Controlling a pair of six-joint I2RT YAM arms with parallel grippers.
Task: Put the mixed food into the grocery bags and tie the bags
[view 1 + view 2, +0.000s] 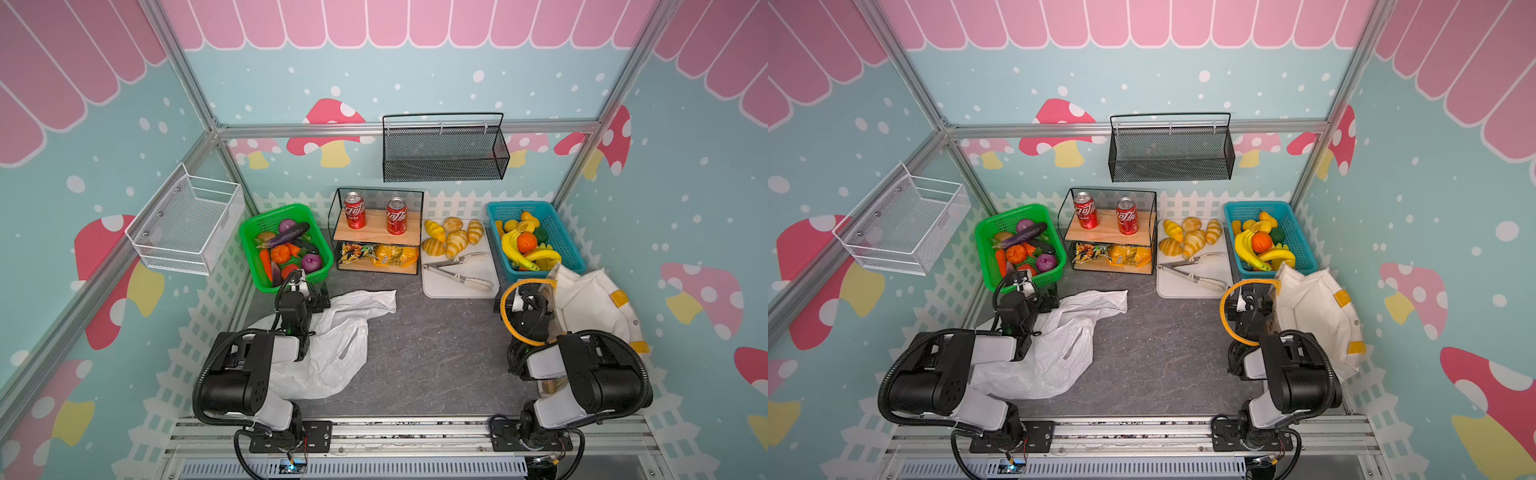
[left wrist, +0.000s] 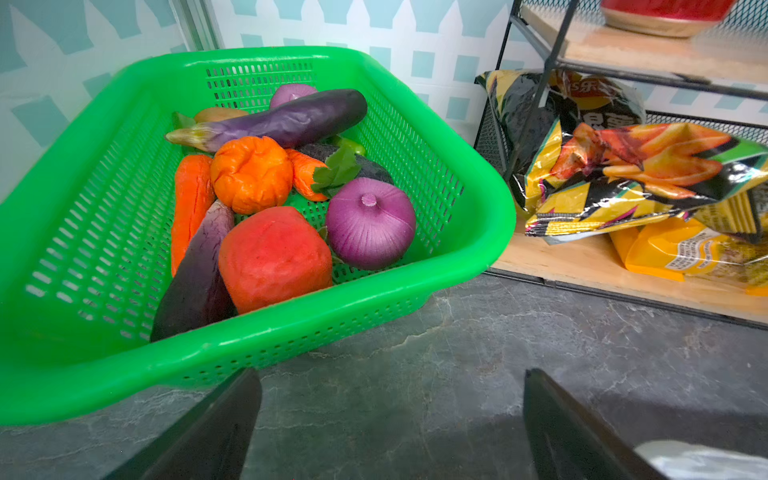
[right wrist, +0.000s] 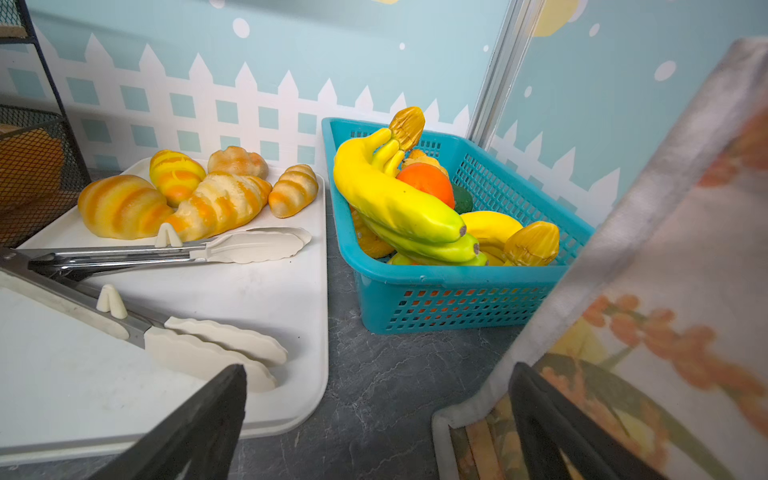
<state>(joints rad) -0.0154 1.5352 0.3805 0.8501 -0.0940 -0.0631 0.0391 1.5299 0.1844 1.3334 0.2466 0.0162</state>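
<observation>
Before the green basket [image 2: 490, 208] of toy vegetables [image 2: 370, 224], the left gripper [image 2: 390, 386] stood wide apart and empty, with the white plastic bag [image 1: 332, 345] lying partly under its arm. The right gripper [image 3: 378, 374] was also spread and empty, and one finger [image 3: 552, 424] seemed to touch the cream tote [image 3: 685, 270]. The snack packets [image 1: 382, 255] lay on the lower shelf of the rack [image 1: 375, 228].

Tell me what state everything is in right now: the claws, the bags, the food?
left gripper: open, empty, by the green basket.
right gripper: open, empty, next to the fabric tote.
white plastic bag: crumpled on the table, untied.
fabric tote: slumped, untied.
toy vegetables: in the green basket.
snack packets: on the rack's lower shelf.
cola cans: upright on its upper shelf.
tongs: lying on the white tray.
</observation>
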